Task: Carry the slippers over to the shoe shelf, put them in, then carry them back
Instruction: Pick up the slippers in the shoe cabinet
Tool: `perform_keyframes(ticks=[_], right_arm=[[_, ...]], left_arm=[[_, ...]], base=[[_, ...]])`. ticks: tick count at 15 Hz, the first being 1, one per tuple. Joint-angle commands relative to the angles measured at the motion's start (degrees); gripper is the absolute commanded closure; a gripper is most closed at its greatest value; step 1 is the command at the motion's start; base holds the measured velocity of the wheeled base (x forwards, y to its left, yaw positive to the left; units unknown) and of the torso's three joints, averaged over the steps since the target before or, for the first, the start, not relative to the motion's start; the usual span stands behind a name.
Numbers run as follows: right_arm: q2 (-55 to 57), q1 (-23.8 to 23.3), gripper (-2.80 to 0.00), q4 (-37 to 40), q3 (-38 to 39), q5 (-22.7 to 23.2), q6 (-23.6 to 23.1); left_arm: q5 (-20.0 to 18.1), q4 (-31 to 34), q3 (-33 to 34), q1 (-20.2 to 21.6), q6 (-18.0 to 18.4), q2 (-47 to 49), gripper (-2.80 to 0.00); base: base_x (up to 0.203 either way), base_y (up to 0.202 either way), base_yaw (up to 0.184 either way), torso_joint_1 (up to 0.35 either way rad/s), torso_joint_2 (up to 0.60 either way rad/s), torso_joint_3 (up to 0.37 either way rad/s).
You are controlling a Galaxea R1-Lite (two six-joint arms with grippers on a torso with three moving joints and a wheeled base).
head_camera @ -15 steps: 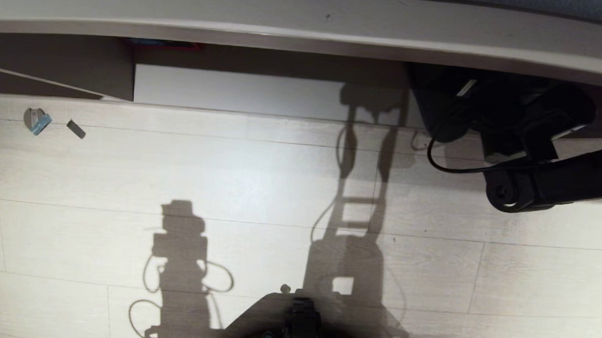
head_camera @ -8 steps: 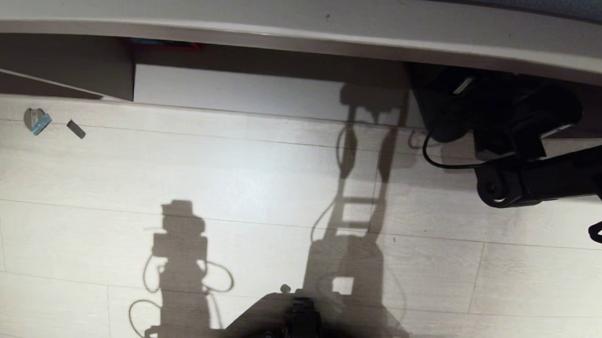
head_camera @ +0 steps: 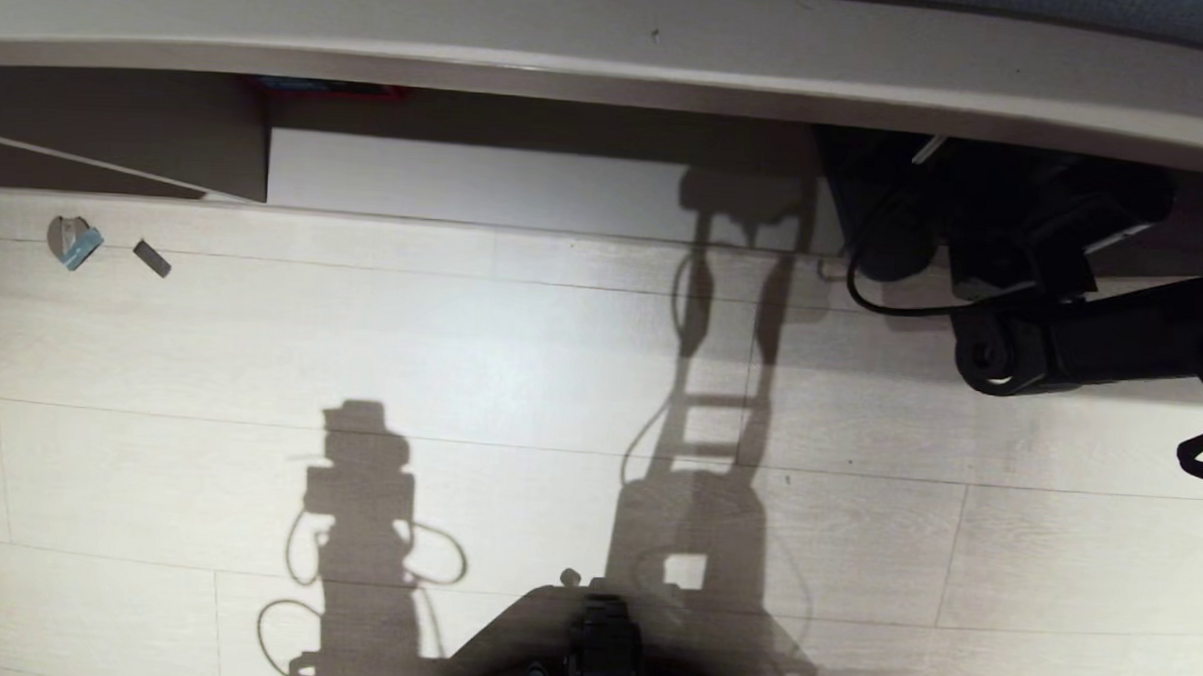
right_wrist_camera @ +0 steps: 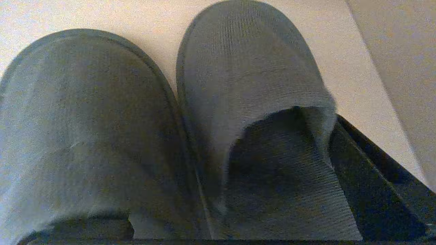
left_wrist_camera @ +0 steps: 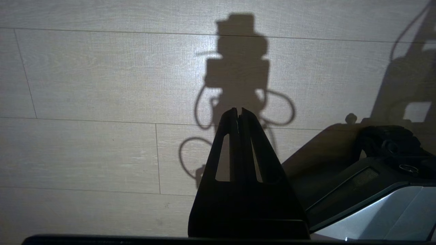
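Note:
The slippers, a dark grey pair, lie side by side on the pale base board of the shoe shelf. In the head view they are a dark shape at the cubby's right end. My right gripper reaches into that cubby from the right, low over the pair. It is open. One dark finger runs along the outer side of one slipper, and the other finger is hidden. My left gripper is shut and empty, parked over the floor beside my base.
A vertical divider closes the cubby on the left, and the unit's top board overhangs it. A blue-white scrap and a small dark piece lie on the plank floor. A black cable hangs from my right arm.
My right arm has shifted a little farther toward the shelf, with the wrist deeper under the top board. The dark shape of the slippers stays put. The left arm has not moved.

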Motion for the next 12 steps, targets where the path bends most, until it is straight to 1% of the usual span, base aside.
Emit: perform_keyframes(ticks=[1, 5, 6, 9, 12], right_arm=[[2.04, 0.02, -2.80, 0.63, -4.25, -0.14, 0.57], [4.07, -0.03, -2.80, 4.24, -9.27, -0.28, 3.94], [4.24, -0.03, 0.00, 4.55, -10.02, -0.29, 4.10], [4.09, 0.06, 0.00, 5.09, -10.28, -0.02, 4.82], [3.03, 0.06, 0.00, 5.17, -10.23, 1.19, 4.82]], left_arm=[[0.02, 0.01, 0.00, 0.00, -0.01, 0.05, 0.00], [-0.06, 0.01, 0.00, 0.00, -0.01, 0.05, 0.00], [-0.03, 0.01, 0.00, 0.00, -0.01, 0.05, 0.00], [-0.06, 0.01, 0.00, 0.00, -0.01, 0.05, 0.00], [-0.01, 0.01, 0.00, 0.00, -0.01, 0.05, 0.00]], base=[[0.000, 0.000, 0.000, 0.000, 0.00, 0.000], [0.000, 0.000, 0.000, 0.000, 0.00, 0.000], [0.000, 0.000, 0.000, 0.000, 0.00, 0.000], [0.000, 0.000, 0.000, 0.000, 0.00, 0.000], [0.000, 0.000, 0.000, 0.000, 0.00, 0.000]])
